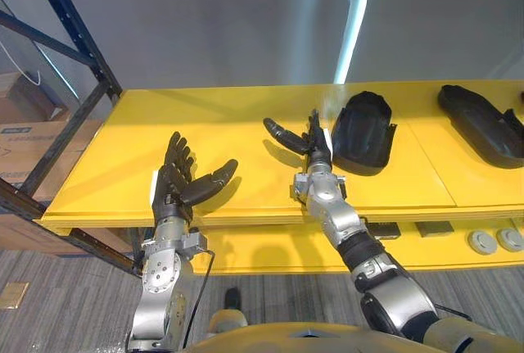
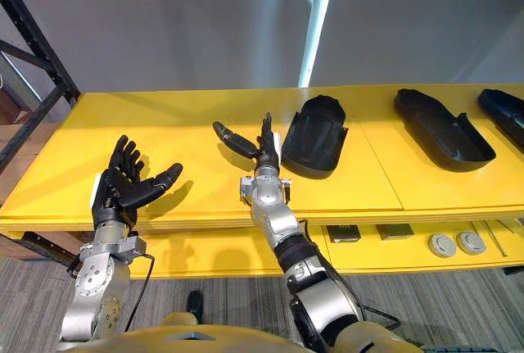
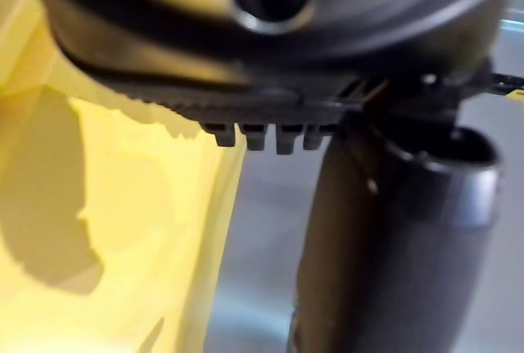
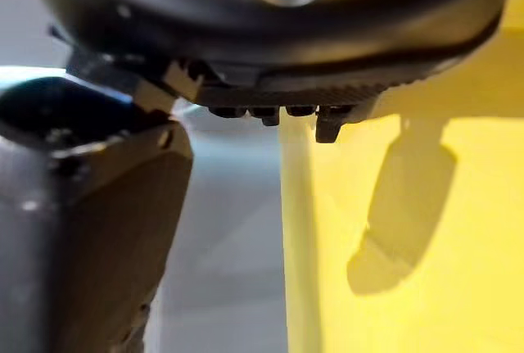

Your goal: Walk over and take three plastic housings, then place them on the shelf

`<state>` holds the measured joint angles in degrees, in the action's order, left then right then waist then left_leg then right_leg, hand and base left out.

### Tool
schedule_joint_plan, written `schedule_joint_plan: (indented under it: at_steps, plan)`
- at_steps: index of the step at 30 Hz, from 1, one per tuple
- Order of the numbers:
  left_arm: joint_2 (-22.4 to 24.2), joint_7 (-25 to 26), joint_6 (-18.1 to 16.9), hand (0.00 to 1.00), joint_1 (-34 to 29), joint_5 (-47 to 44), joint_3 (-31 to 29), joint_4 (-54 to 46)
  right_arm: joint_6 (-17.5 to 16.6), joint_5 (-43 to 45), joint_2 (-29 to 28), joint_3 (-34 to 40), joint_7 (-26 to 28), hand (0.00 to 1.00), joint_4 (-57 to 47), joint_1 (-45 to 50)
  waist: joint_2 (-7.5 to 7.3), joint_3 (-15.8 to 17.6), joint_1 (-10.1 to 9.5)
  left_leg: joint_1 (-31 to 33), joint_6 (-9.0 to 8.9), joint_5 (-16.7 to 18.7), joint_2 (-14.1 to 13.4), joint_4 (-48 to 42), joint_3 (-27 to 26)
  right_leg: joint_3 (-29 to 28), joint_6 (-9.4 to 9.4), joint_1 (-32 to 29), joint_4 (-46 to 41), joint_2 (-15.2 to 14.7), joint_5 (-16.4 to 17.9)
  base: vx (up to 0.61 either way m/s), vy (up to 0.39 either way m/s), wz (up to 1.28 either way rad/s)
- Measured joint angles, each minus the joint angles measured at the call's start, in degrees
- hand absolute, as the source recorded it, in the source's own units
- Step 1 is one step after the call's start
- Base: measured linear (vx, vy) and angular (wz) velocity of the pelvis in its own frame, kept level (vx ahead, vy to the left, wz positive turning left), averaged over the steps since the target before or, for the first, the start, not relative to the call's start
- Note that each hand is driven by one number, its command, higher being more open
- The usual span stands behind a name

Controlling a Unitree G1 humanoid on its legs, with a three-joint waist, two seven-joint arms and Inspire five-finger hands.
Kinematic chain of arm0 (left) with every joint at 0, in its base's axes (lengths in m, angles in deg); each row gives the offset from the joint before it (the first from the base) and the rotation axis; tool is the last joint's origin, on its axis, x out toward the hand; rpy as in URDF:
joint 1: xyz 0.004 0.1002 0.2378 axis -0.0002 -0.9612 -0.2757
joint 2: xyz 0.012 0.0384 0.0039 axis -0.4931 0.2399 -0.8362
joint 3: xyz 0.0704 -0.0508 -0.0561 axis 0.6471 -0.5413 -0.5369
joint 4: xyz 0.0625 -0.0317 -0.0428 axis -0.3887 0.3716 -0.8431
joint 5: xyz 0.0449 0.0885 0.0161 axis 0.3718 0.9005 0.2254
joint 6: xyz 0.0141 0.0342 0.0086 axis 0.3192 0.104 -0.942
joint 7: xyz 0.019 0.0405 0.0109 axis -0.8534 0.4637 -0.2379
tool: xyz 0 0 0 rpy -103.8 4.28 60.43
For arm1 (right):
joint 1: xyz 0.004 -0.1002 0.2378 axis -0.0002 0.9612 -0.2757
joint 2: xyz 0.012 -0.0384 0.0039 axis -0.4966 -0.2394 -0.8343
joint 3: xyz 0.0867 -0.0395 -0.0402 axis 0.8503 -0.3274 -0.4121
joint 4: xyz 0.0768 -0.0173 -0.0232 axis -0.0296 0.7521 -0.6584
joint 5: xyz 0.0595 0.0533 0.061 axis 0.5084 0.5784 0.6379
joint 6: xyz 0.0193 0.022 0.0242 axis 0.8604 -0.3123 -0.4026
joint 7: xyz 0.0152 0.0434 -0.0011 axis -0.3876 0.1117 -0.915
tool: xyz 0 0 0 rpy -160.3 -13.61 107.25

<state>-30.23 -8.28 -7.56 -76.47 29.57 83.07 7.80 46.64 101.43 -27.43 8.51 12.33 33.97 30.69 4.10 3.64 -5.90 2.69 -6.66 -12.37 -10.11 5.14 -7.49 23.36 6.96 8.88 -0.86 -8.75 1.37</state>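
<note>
Yellow shelf (image 2: pixel 188 119) spans the frame; left hand (image 2: pixel 123 185) lower left and right hand (image 2: pixel 260 150) at centre, both fingers spread, empty; black plastic housing (image 2: pixel 315 136) just right of centre; second housing (image 2: pixel 442 128) further right; third housing (image 2: pixel 503 111) at right edge

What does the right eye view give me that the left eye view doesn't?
Right eye view: a third black plastic housing at the far right edge of the yellow shelf. Left eye view: brown cardboard boxes behind the dark rack frame, and a small brass-coloured floor plate. Both: the yellow shelf, the left hand and right hand open over it, the rounded black plastic housing just right of the right hand, and a long black plastic housing farther right.
</note>
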Motion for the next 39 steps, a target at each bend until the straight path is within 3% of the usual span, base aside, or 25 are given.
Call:
schedule_joint_plan:
  at_steps: [12,20,28,39]
  plan:
    - [-1.9,-1.0,0.0,1.0,2.4,-0.3,3.8,0.4,-0.9,0.4,2.1,1.6,-0.5,1.0,3.5,-2.6,-0.13,1.3,-0.19,0.4,-0.01,0.5,-0.5,0.0,0.0,-0.3,0.02,0.1,0.2,0.5,0.0,0.0,-0.009,0.0]
    - [-2.5,-1.0,-0.4,1.0,3.1,-0.3,4.3,1.0,-4.9,-0.1,1.6,2.2,0.2,1.0,2.1,0.6,-0.21,1.3,-0.15,0.1,0.11,0.2,-0.4,0.0,-0.5,-0.8,0.12,-0.1,0.0,0.3,0.0,0.0,0.0,-0.01]
    - [-2.3,-0.6,-0.6,1.0,1.6,0.0,4.0,1.1,-6.6,-2.3,-0.1,2.1,2.1,1.0,-9.7,11.5,-0.22,1.3,1.11,0.1,0.11,0.5,-0.3,0.0,-2.3,-2.3,-0.06,-1.6,-0.2,-0.2,0.2,0.0,-0.007,-0.1]
    - [-1.0,-0.3,-1.6,1.0,-0.3,0.2,3.9,1.1,-6.6,-4.6,-0.7,-0.3,2.9,1.0,-17.2,18.8,-0.43,1.2,2.82,-0.2,-0.34,1.3,-0.4,0.0,-4.0,-3.8,0.05,-2.5,-0.1,-0.3,0.2,0.01,-0.016,-0.08]
